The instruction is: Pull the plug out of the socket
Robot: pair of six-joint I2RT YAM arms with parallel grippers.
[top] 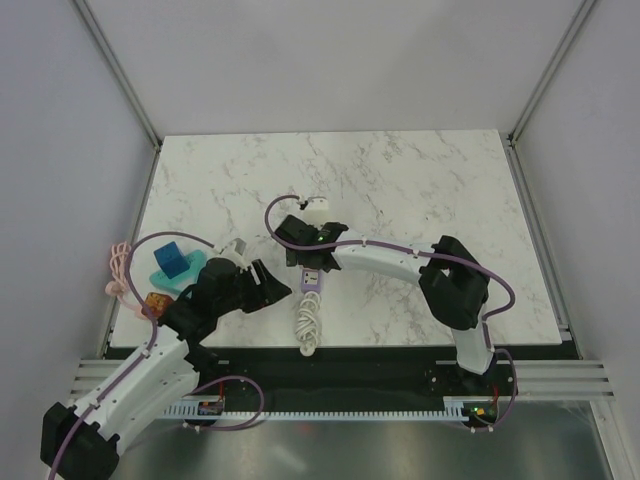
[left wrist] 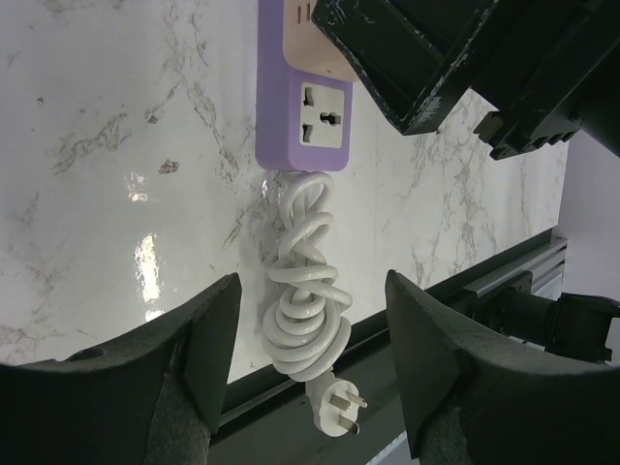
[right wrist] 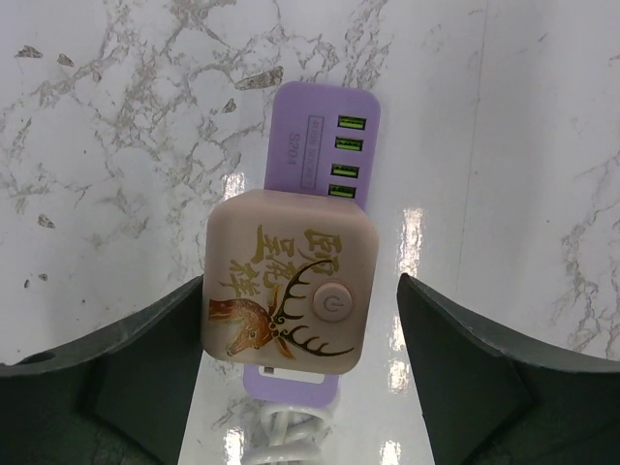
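The lilac-purple socket strip (top: 311, 280) lies near the table's front, its coiled white cord (top: 308, 322) reaching the front edge. In the right wrist view the beige plug (right wrist: 288, 291), printed with a deer, sits on the strip (right wrist: 325, 145). My right gripper (right wrist: 300, 286) is open, one finger on each side of the plug, the left finger close against it. In the top view my right gripper (top: 300, 250) hides the plug. My left gripper (left wrist: 312, 281) is open and empty above the coiled cord (left wrist: 305, 300), just left of the strip (left wrist: 302, 107).
A blue block (top: 172, 260) on a teal piece and a small orange thing (top: 155, 300) sit at the left edge, beside a pink cable (top: 118, 270). A white camera is mounted on the right gripper. The cord's own pronged plug (left wrist: 339, 402) hangs over the table's front rail.
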